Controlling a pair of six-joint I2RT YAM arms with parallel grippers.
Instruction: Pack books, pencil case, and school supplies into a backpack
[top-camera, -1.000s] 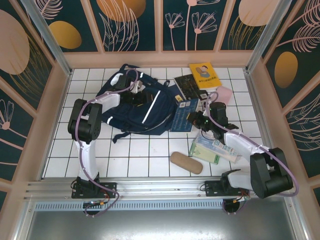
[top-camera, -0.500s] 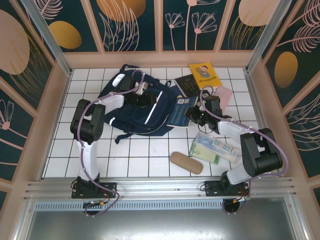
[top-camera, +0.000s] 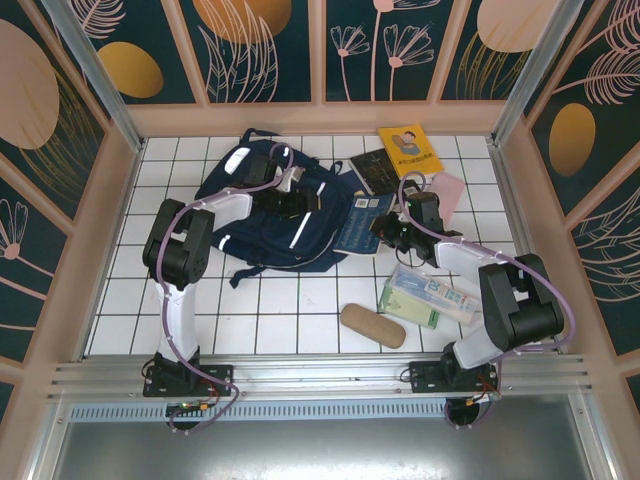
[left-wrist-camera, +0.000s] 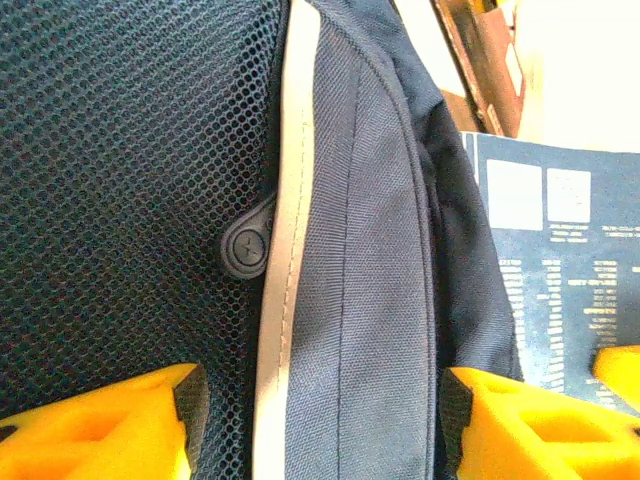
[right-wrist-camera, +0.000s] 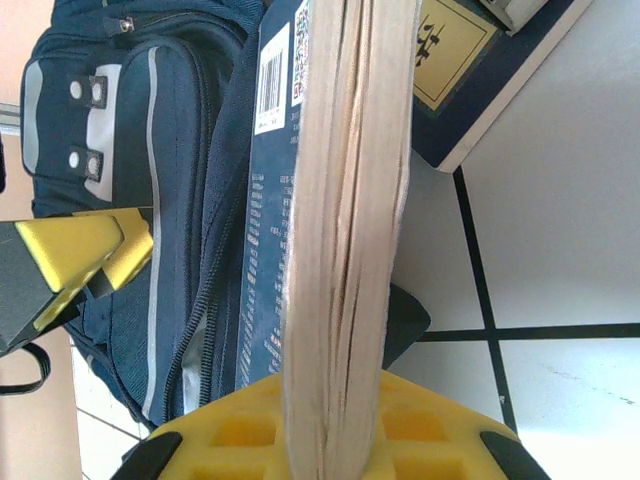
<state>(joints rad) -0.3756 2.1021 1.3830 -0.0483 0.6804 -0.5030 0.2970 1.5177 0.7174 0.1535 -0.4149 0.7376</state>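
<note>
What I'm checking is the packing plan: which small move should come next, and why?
Probably ease the dark blue book, clamped on edge in the right gripper, leftward into the backpack; the left gripper straddles its fabric edge.

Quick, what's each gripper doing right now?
Left gripper: jaws apart astride backpack fabric; grip cannot be told.
Right gripper: closed on a dark blue book.

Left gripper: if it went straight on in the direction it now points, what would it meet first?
Probably the backpack: its navy fabric and white stripe lie right ahead, between the left gripper's open fingers.
</note>
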